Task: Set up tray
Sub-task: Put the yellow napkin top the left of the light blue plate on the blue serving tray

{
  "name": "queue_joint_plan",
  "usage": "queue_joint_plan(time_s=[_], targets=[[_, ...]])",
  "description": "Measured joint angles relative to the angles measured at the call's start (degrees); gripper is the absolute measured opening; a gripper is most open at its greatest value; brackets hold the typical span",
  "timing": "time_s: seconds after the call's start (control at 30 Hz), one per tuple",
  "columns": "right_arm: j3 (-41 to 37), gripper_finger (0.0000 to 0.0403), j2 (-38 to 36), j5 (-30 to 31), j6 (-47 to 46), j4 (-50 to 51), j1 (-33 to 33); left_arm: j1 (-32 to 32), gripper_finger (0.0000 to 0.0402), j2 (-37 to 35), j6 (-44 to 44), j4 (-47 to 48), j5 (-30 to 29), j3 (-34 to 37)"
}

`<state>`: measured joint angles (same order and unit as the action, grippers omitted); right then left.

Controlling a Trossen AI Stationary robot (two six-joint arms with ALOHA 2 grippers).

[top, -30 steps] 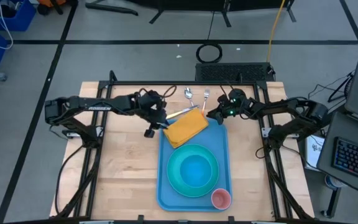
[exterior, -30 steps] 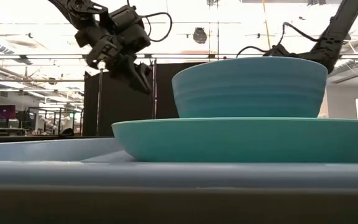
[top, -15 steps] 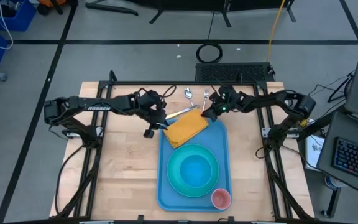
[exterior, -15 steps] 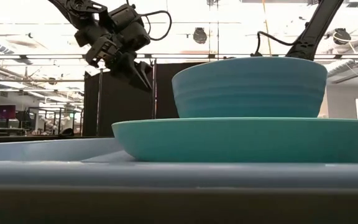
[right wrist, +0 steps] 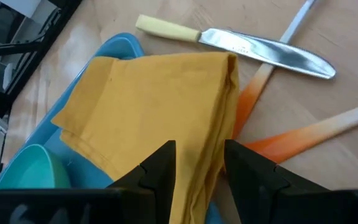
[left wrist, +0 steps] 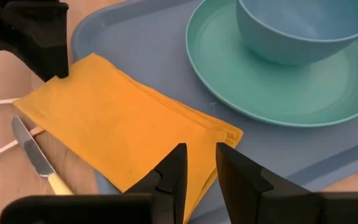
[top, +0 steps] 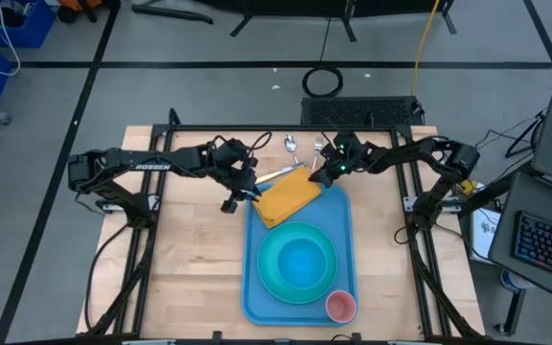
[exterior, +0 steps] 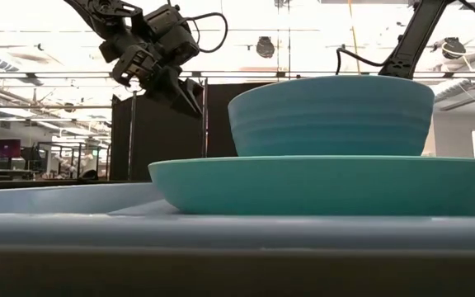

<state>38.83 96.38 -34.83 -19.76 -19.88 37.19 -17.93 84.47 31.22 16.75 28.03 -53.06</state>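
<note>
High view: the light-blue tray (top: 300, 254) lies mid-worktop (top: 195, 259), carrying a turquoise plate (top: 298, 264) with a bowl (top: 302, 257) and a pink cup (top: 340, 306). A folded yellow napkin (top: 286, 198) straddles the tray's far rim, my left tool (top: 248, 189) at one corner, my right tool (top: 326, 174) at the other.

Low view: my left tool (exterior: 180, 95) hangs above the tray, behind plate (exterior: 328, 186) and bowl (exterior: 332, 115).

Left wrist view: my left tool (left wrist: 197, 163), fingers slightly spread and pinching nothing, hovers over the napkin's (left wrist: 123, 130) near edge; a knife (left wrist: 37, 160) lies just beside it on the wood.

Right wrist view: my right tool (right wrist: 197, 158), likewise parted and empty, sits over the napkin's (right wrist: 154, 106) folded edge, beside the knife (right wrist: 241, 43) and two orange-handled utensils (right wrist: 291, 134). I judge it best to pinch all layers and draw the napkin fully onto the tray, clear of the cutlery.
</note>
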Motion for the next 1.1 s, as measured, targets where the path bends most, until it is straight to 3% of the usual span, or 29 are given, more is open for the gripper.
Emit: queue_joint_plan(time_s=[0.37,0.7,1.1], targets=[[0.0,0.0118,0.0,-2.5,0.8,-1.7,-2.0,0.0,0.0090,0.0,0.0,-0.6,0.0,0.0],[0.0,0.0007,0.0,-1.4,0.5,-1.5,-2.1,0.0,0.0090,0.0,0.0,-0.5,0.0,0.0],[-0.1,0.0002,0.0,-1.2,-1.6,0.0,-2.1,0.0,0.0090,0.0,0.0,-0.5,0.1,0.0]])
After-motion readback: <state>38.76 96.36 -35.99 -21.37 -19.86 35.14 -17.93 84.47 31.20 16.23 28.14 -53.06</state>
